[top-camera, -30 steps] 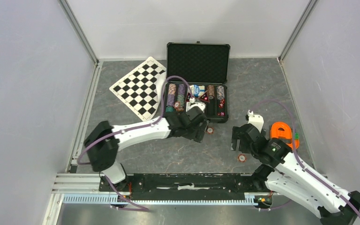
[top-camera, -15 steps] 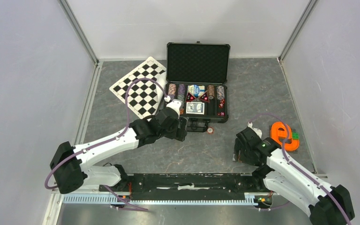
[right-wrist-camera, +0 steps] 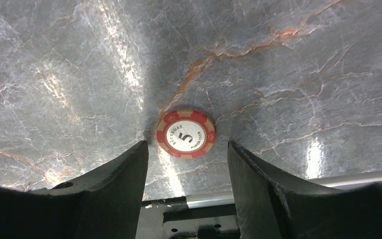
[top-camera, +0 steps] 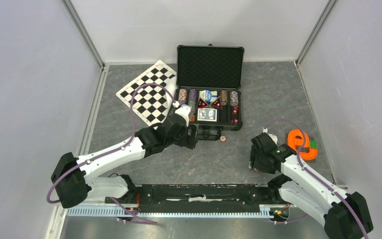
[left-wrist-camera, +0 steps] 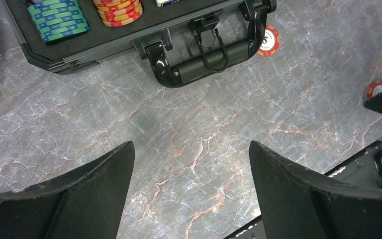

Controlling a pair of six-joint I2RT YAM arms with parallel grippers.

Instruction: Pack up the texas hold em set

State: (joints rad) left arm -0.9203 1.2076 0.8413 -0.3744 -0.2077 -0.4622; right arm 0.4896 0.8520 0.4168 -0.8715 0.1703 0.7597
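Note:
The black case (top-camera: 210, 123) lies open at the back, its foam base holding rows of chips, card decks and red dice, its lid (top-camera: 210, 67) standing up. One red striped chip (top-camera: 223, 139) lies loose by the case's front right corner, also visible as the chip (left-wrist-camera: 268, 41) beside the handle (left-wrist-camera: 204, 57). My left gripper (top-camera: 193, 137) hovers open and empty (left-wrist-camera: 191, 147) over bare floor in front of the handle. My right gripper (top-camera: 255, 162) is low over a second red "5" chip (right-wrist-camera: 185, 133), with open jaws (right-wrist-camera: 186, 145) on either side of it, not touching.
A black-and-white checkered board (top-camera: 146, 92) lies left of the case. An orange tape-like object (top-camera: 301, 142) sits just right of my right arm. The black base rail (top-camera: 204, 191) runs along the near edge, close behind the right gripper. Walls enclose three sides.
My left arm moved left and up by the case front, then slowed almost to a stop. My right gripper came down over the near chip and its jaws narrowed around it.

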